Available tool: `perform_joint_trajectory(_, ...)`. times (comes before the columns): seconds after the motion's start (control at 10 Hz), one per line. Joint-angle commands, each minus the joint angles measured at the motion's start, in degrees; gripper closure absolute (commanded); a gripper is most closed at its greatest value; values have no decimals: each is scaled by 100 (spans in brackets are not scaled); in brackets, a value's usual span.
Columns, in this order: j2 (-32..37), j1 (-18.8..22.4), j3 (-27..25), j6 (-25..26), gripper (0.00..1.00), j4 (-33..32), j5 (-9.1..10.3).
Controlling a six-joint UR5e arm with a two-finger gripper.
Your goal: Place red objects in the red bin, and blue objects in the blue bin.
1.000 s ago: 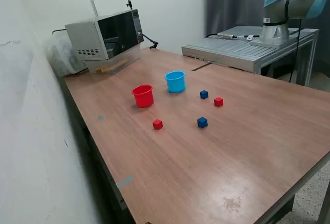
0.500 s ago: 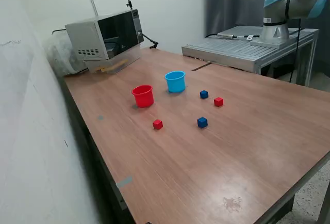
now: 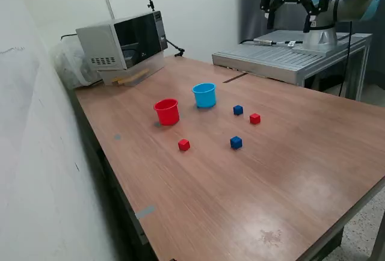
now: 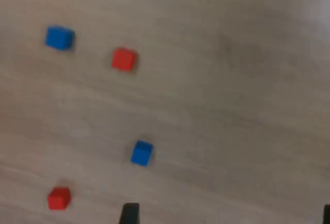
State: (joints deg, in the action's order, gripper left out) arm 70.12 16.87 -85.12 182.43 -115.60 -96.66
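Observation:
In the exterior view a red cup [image 3: 166,111] and a light blue cup [image 3: 204,94] stand upright on the wooden table [image 3: 289,171]. Two red cubes [image 3: 184,145] [image 3: 255,118] and two dark blue cubes [image 3: 236,142] [image 3: 238,110] lie apart on the table near the cups. My gripper [image 3: 290,14] hangs open and empty, high above the table's far side, away from all of them. The blurred wrist view shows both blue cubes [image 4: 59,37] [image 4: 141,152], both red cubes [image 4: 124,59] [image 4: 59,198] and my gripper [image 4: 228,216] with its fingertips [image 4: 129,214] wide apart. The cups are out of the wrist view.
A microwave [image 3: 123,44] stands at the table's far end, at the exterior view's left. The arm's grey metal base platform [image 3: 289,56] adjoins the table at the exterior view's right. A white wall [image 3: 36,153] runs along the exterior view's left side.
My gripper has come down into the exterior view at the top right; a second ago it was out of frame. The cubes and cups have not moved.

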Motion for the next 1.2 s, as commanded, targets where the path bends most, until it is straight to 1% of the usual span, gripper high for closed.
perform_joint_trajectory(0.0,-1093,53,295,3,0,-786,24)
perform_joint_trajectory(0.1,-1384,53,347,11,0,-945,24)
perform_joint_trajectory(0.2,-1595,53,512,11,0,-1051,24)
perform_joint_trajectory(0.5,-2237,-8,1355,20,0,-1079,24)
perform_joint_trajectory(0.6,-2457,-165,1688,11,0,-1088,16)
perform_joint_trajectory(0.7,-2528,-297,1935,11,0,-1105,15)
perform_joint_trajectory(0.8,-2712,-516,2173,11,0,-1114,15)
perform_joint_trajectory(0.9,-2888,-683,2297,11,0,-1114,7)
perform_joint_trajectory(1.1,-3004,-1131,2368,11,0,-1114,7)
